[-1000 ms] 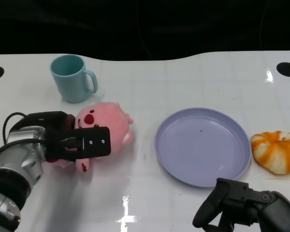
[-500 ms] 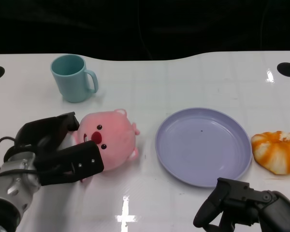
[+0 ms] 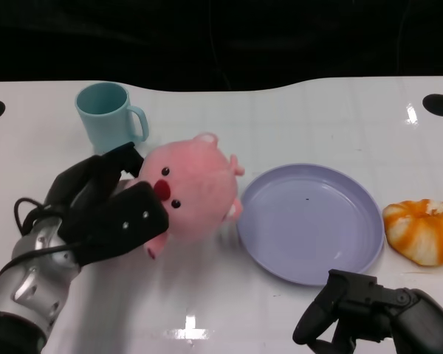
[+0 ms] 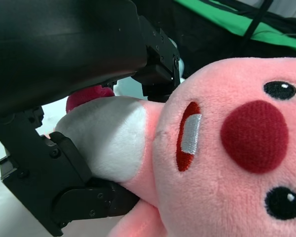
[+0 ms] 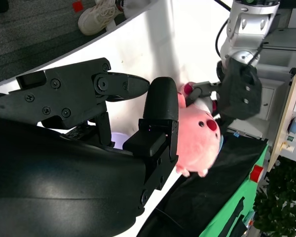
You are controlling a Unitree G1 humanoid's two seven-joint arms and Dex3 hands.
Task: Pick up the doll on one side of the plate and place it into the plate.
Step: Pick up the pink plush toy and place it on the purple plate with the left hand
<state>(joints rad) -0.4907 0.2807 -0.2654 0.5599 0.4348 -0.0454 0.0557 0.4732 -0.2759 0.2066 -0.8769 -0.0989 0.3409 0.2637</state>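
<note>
I have the pink doll [image 3: 193,193] gripped in my left hand [image 3: 107,210], fingers wrapped around its body, raised off the bench [image 3: 280,125] just beside the purple plate [image 3: 310,221], on its mug [image 3: 109,118] side. My right hand [image 3: 354,310] sits near the plate's front rim, fingers curled, holding nothing.

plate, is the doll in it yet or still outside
Still outside. The left hand holds the pink doll beside the plate, only its ear reaching the near rim; the plate's surface is bare.
</note>
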